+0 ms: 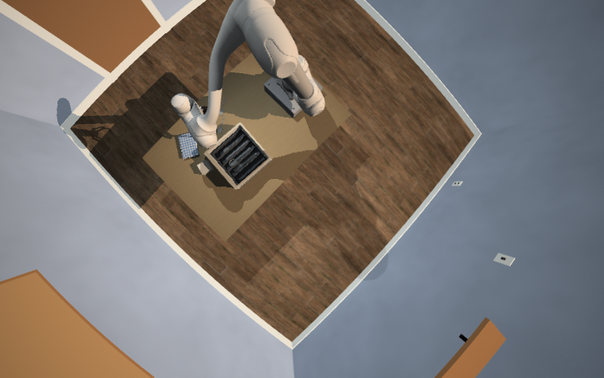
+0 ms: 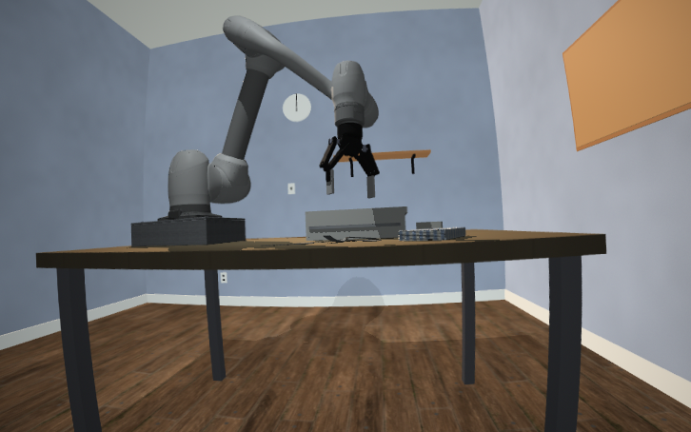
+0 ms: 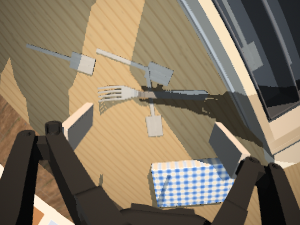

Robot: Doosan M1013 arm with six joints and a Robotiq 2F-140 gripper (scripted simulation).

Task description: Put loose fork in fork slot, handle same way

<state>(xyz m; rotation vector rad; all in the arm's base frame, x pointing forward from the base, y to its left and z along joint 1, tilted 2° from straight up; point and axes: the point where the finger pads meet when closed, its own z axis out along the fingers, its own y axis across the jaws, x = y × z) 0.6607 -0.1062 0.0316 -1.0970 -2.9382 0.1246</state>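
The loose fork (image 3: 154, 94) lies flat on the wooden table beside the tray, with its tines to the left in the wrist view and its handle in shadow pointing toward the tray. The cutlery tray (image 1: 235, 155) has dark slots holding cutlery; it also shows in the side view (image 2: 356, 223) and at the wrist view's upper right (image 3: 255, 42). I cannot tell which slot holds the forks. My gripper (image 2: 349, 185) (image 3: 154, 123) hangs wide open and empty well above the table, beside the tray and over the fork.
Three other loose utensils with square heads (image 3: 82, 63) (image 3: 159, 72) (image 3: 154, 124) lie around the fork. A blue checked cloth (image 3: 189, 183) (image 1: 187, 145) lies near the tray corner. A small block (image 1: 202, 167) sits by the tray. The robot base (image 2: 187, 230) stands on the table's left.
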